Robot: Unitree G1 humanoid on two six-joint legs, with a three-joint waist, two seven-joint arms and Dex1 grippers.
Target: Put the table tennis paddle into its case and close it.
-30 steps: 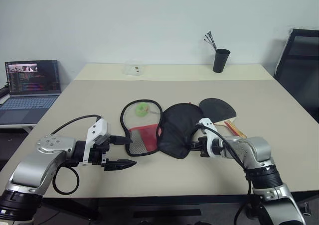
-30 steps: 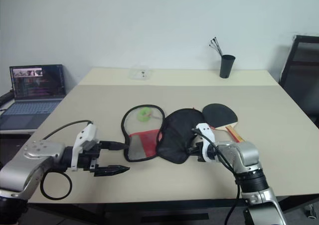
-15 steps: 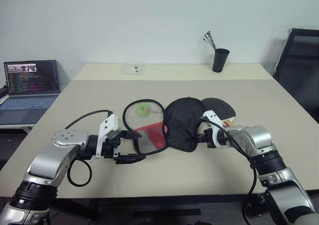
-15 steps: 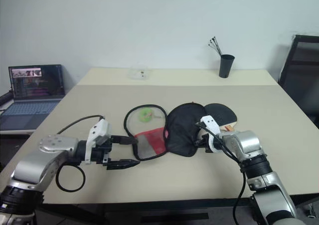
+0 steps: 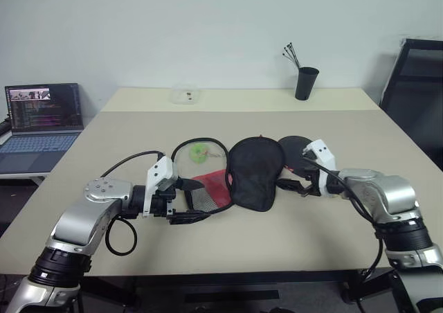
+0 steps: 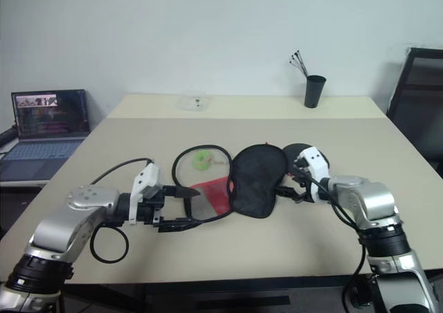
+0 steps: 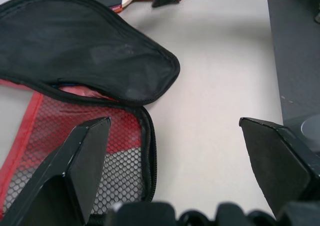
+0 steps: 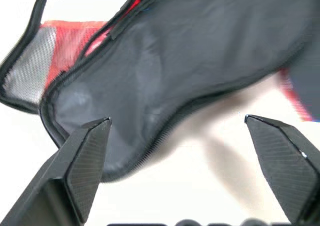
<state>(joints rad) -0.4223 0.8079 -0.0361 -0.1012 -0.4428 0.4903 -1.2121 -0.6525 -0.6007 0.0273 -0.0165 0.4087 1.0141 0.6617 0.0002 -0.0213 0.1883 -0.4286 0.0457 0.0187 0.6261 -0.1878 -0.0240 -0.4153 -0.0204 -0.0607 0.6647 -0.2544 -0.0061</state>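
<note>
The case point(image 5: 255, 171) lies unzipped on the table. Its black flap is folded over toward the right, and its red and mesh half point(image 5: 206, 188) is spread on the left, with a green ball point(image 5: 198, 151) under the mesh. The table tennis paddle point(image 5: 296, 149) lies just behind the flap's right edge, its handle hidden by my right arm. My left gripper point(image 5: 193, 201) is open at the near edge of the mesh half point(image 7: 60, 136), nothing in it. Open too, my right gripper point(image 5: 291, 185) hovers beside the flap's right edge point(image 8: 175, 76), holding nothing.
A laptop point(image 5: 43, 119) stands on a side table at the left. At the table's far edge are a black cup of pens point(image 5: 305, 83) and a small clear container point(image 5: 185, 95). A black chair point(image 5: 415, 91) is at the right.
My right gripper has opened, let go of the black flap and drawn back right and upward. The flap has settled on the table. My left gripper has edged right to the mesh half.
</note>
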